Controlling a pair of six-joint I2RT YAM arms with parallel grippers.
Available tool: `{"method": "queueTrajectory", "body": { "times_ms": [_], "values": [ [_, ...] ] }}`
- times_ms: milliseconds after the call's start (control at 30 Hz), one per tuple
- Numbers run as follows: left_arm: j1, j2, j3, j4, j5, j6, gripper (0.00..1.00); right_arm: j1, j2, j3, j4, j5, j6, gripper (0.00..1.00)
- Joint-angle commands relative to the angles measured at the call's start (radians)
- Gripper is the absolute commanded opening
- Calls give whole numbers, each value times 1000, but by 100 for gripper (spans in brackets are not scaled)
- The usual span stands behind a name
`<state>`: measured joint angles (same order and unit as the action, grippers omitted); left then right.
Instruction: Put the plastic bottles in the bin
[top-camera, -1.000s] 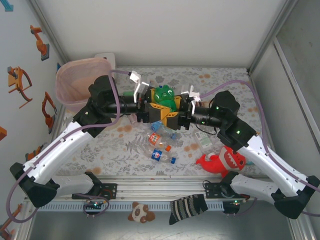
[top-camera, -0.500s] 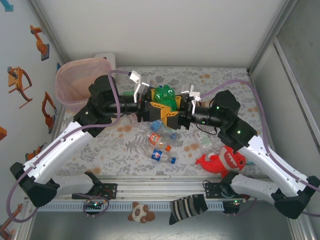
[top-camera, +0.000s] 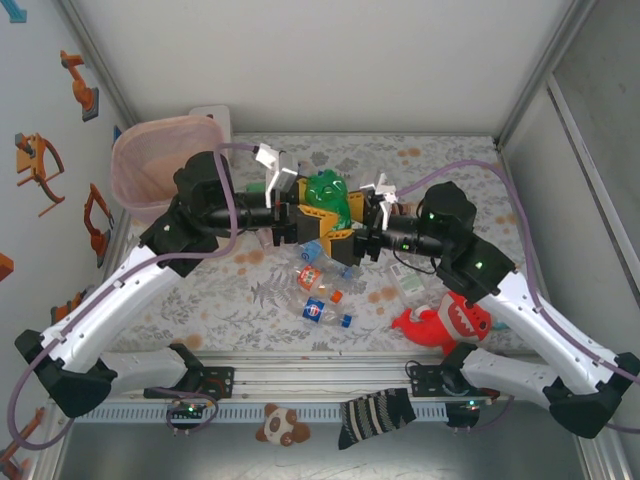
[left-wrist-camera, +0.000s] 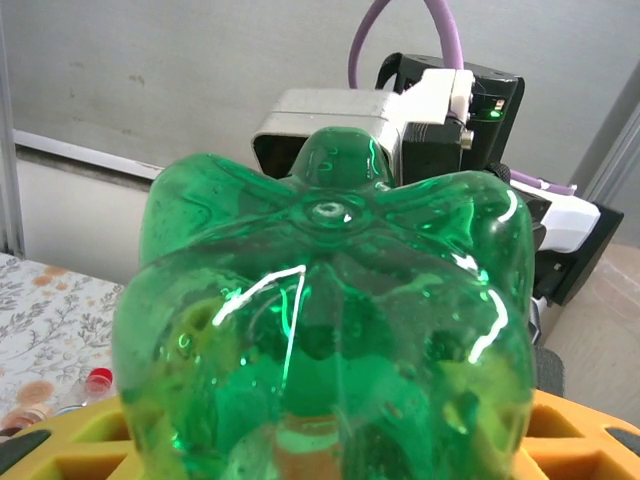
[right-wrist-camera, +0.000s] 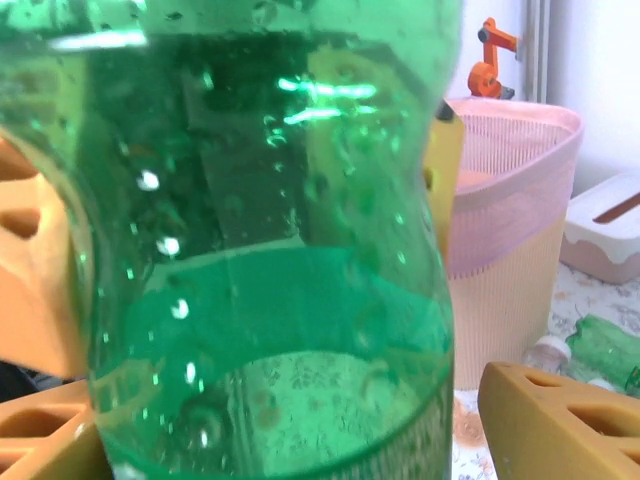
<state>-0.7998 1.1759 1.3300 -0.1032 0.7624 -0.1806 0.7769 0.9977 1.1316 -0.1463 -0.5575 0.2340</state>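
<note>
A green plastic bottle (top-camera: 325, 192) hangs above the table's middle between the two arms. My left gripper (top-camera: 298, 212) is shut on it; in the left wrist view its lobed base (left-wrist-camera: 320, 300) faces the camera, with yellow fingers (left-wrist-camera: 60, 445) at both lower corners. My right gripper (top-camera: 347, 238) stands open around the same bottle (right-wrist-camera: 260, 250), its right finger (right-wrist-camera: 560, 420) clear of the plastic. Several small bottles (top-camera: 322, 290) lie on the patterned cloth below. The pink bin (top-camera: 165, 122) stands at the back left, to the left of my left arm, and in the right wrist view the bin (right-wrist-camera: 510, 230) stands behind the bottle.
A red plush toy (top-camera: 445, 322) lies at the front right beside my right arm. A white box (top-camera: 212, 118) sits behind the bin. Another clear bottle (top-camera: 405, 280) lies right of the pile. White walls enclose the table on three sides.
My right gripper's jaws have spread apart, off the green bottle. The left gripper has tightened on it, and both grippers with the bottle have barely moved.
</note>
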Motion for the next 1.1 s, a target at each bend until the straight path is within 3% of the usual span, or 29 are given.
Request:
{"method": "queueTrajectory", "body": {
  "times_ms": [0, 267, 600, 767, 1067],
  "values": [
    [16, -27, 47, -26, -21, 35, 47, 1, -43, 7, -56, 52, -10, 81],
    [102, -37, 121, -209, -206, 68, 47, 1, -103, -12, -131, 115, -31, 82],
    [250, -4, 312, -536, -657, 196, 47, 1, -126, -11, -160, 175, -58, 82],
    [385, 30, 384, -627, -754, 224, 47, 1, -114, 5, -182, 188, -64, 82],
    [662, 111, 443, -701, -811, 231, 46, 1, -106, 15, -196, 192, -73, 82]
  ]
}}
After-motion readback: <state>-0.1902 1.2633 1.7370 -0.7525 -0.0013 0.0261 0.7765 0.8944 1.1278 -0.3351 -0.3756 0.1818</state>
